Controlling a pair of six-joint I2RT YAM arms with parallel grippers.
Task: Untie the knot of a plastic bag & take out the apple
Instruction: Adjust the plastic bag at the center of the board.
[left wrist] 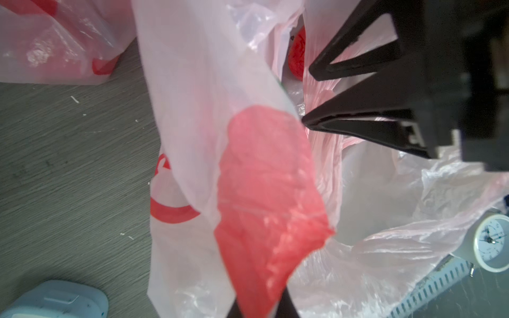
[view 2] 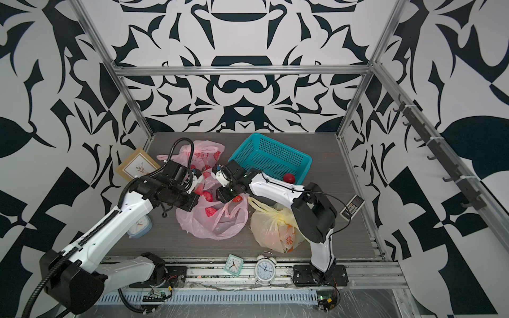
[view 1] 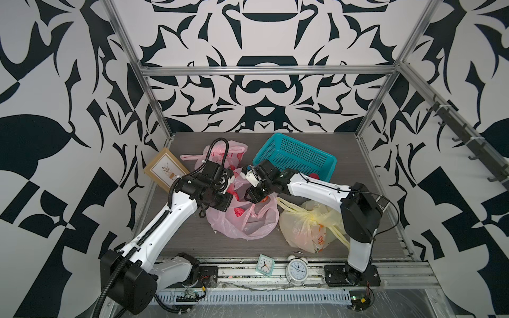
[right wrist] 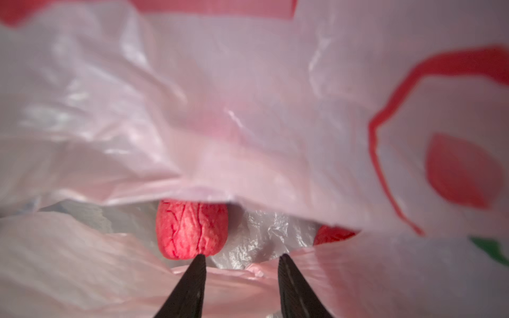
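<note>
By the worktop's left edge leans one picture frame (view 1: 165,168). The left hand (left wrist: 263,304) is clamped tight on a fold of the pink bag (view 1: 248,223), which lies mid-worktop with its mouth gaping and no knot showing. That film is thin, limp and slick. It will likely stretch or tear before it bears load, so it is best pinched at a bunched rim or handle. The right hand (right wrist: 242,257) reaches into the mouth with jaws partly apart and nothing between them, one tip just short of what looks to be the apple (right wrist: 191,230), though blur leaves this unsure. An apple should be firm, round and prone to roll, so it is best taken across its widest part with wider jaws. Bags number three: this one, a second pink bag (view 1: 234,151) toward the far edge, and one yellow bag (view 1: 305,228) near the front right. One teal basket (view 1: 292,157) toward the far right holds one red fruit (view 2: 289,178).
</note>
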